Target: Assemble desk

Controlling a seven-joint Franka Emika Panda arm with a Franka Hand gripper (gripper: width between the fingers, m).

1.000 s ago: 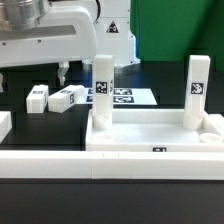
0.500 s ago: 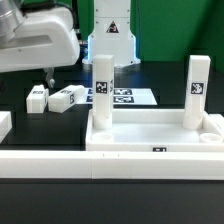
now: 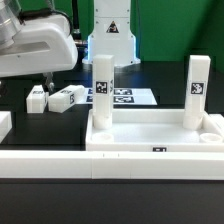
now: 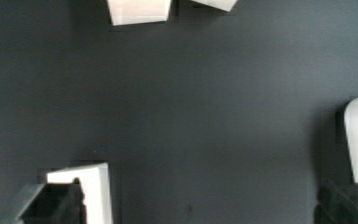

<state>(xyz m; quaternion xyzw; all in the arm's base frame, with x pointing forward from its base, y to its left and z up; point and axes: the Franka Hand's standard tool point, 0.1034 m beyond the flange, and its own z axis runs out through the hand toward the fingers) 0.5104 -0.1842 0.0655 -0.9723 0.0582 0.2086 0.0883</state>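
Exterior view: a white desk slab (image 3: 150, 130) sits near the front of a black table (image 3: 40, 132), with two upright legs (image 3: 102, 82) standing in its rear corner sockets.
A long white rail (image 3: 60, 165) lies just in front of the slab. Behind it, toward the exterior view's left, two loose legs (image 3: 67, 97) lie side by side. The gripper (image 3: 46, 76) hangs near them, jaws spread wide, holding nothing.

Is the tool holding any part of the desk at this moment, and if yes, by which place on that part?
Nothing is held. The tool is open and hangs in front of the loose legs, apart from them.
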